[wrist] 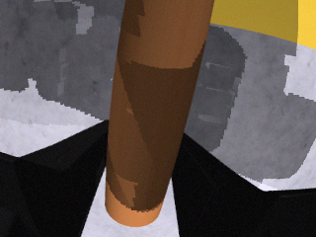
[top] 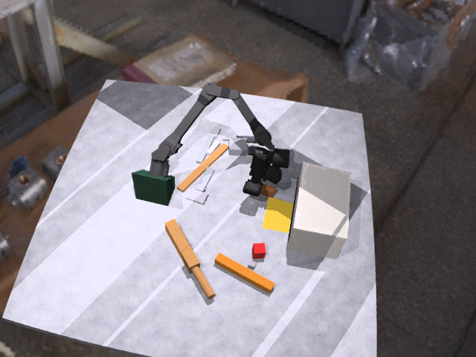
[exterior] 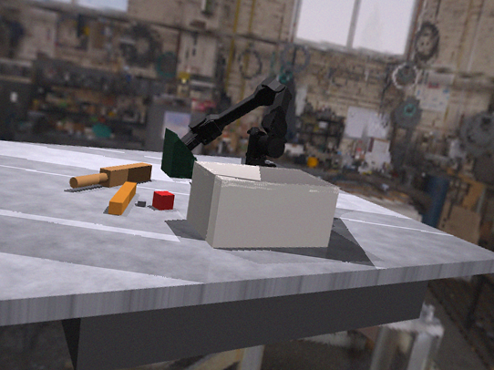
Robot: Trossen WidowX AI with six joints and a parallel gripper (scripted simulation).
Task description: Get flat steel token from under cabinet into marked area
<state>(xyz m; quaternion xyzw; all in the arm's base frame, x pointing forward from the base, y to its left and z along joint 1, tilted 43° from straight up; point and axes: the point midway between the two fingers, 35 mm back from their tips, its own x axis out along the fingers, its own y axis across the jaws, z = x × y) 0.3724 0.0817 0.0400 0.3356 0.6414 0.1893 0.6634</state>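
Note:
My gripper (top: 262, 187) (wrist: 142, 133) is shut on a round orange-brown handle (top: 268, 191) (wrist: 153, 99). In the wrist view the handle runs between the black fingers and out of the top edge; its far end is not visible. In the top view only a short piece shows beside the hand, just behind the yellow marked area (top: 277, 216) (wrist: 262, 14). The pale cabinet (top: 322, 199) (exterior: 275, 210) stands right beside that area. The exterior view shows the cabinet's back and hides the fingers. The steel token is not visible, and the vent slots cannot be made out.
A red cube (top: 259, 250) (exterior: 163, 200), a small grey piece (top: 251, 265) (exterior: 140, 203), an orange bar (top: 244, 273) (exterior: 122, 198) and a paddle-shaped piece (top: 183, 247) (exterior: 127, 174) lie towards the front. An orange strip (top: 203, 166), thin pale plates (top: 197, 197) and a grey block (top: 237, 146) lie near the arm.

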